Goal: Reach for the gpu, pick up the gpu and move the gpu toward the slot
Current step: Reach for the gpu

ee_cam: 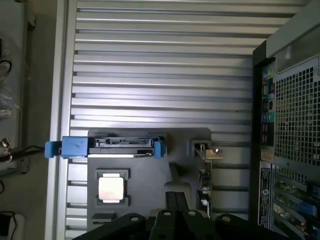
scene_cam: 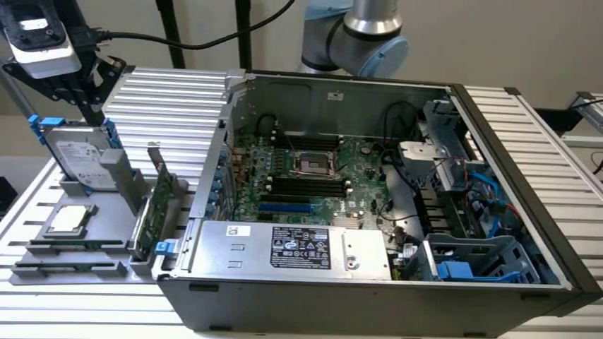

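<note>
Externally green gpu [scene_cam: 151, 208], edge-on from wrist.

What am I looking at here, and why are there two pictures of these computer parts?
This is a robot arm whose gripper serves as its hand. One picture comes from a camera standing off the arm. The other comes from a camera on its wrist, looking down past the gripper. On the slatted table sits an open computer case. Beside it, a grey holder keeps three parts: a hard drive with blue rails, a small square processor chip, and the gpu, a thin green card standing on edge. The gripper hangs above the holder, nearest the hard drive, and holds nothing.
</note>
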{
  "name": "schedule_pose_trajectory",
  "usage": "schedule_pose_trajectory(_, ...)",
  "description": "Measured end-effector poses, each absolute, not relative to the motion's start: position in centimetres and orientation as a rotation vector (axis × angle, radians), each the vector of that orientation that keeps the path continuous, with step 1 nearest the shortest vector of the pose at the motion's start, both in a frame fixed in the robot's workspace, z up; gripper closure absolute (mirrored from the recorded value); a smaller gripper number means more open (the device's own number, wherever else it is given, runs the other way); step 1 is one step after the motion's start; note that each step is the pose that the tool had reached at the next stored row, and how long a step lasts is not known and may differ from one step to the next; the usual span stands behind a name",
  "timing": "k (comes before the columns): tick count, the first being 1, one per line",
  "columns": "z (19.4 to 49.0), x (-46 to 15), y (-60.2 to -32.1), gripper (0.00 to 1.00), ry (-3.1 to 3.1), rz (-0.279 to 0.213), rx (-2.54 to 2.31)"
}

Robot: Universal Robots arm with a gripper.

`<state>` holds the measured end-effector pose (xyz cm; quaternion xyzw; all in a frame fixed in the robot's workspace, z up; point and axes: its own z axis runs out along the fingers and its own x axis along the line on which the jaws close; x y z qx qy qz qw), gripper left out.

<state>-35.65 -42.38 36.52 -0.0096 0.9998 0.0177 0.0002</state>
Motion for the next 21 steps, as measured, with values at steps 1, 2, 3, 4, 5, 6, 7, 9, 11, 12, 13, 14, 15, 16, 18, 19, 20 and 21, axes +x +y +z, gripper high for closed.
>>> schedule_pose_trajectory(1, 36.4, -35.5, -42.6, 0.89, 3.14, 0.055, -0.03)
schedule_pose_trajectory(2, 36.3, -35.4, -42.8, 0.89, 3.139, 0.054, -0.03)
schedule_pose_trajectory(3, 36.2, -35.2, -43.0, 0.89, 3.138, 0.053, -0.03)
schedule_pose_trajectory(4, 36.1, -35.1, -43.2, 0.89, 3.138, 0.052, -0.03)
schedule_pose_trajectory(5, 36.0, -34.9, -43.4, 0.89, 3.137, 0.051, -0.03)
schedule_pose_trajectory(6, 35.9, -34.7, -43.5, 0.89, 3.136, 0.05, -0.03)
schedule_pose_trajectory(7, 35.8, -34.5, -43.7, 0.89, 3.135, 0.05, -0.03)
schedule_pose_trajectory(9, 35.5, -34.1, -44.0, 0.89, 3.133, 0.048, -0.03)
schedule_pose_trajectory(11, 35.3, -33.7, -44.3, 0.89, 3.131, 0.047, -0.03)
schedule_pose_trajectory(12, 35.2, -33.5, -44.5, 0.89, 3.13, 0.046, -0.03)
schedule_pose_trajectory(13, 35.1, -33.3, -44.6, 0.89, 3.128, 0.045, -0.03)
schedule_pose_trajectory(14, 35.0, -33.1, -44.8, 0.89, 3.127, 0.044, -0.03)
schedule_pose_trajectory(15, 34.8, -32.9, -44.9, 0.89, 3.126, 0.043, -0.03)
schedule_pose_trajectory(16, 34.7, -32.7, -45.1, 0.89, 3.125, 0.042, -0.03)
schedule_pose_trajectory(18, 34.5, -32.3, -45.4, 0.89, 3.123, 0.04, -0.03)
schedule_pose_trajectory(19, 34.4, -32.1, -45.6, 0.89, 3.122, 0.039, -0.03)
schedule_pose_trajectory(20, 34.3, -31.9, -45.7, 0.89, 3.121, 0.039, -0.03)
schedule_pose_trajectory(21, 34.2, -31.8, -45.9, 0.89, 3.12, 0.038, -0.03)
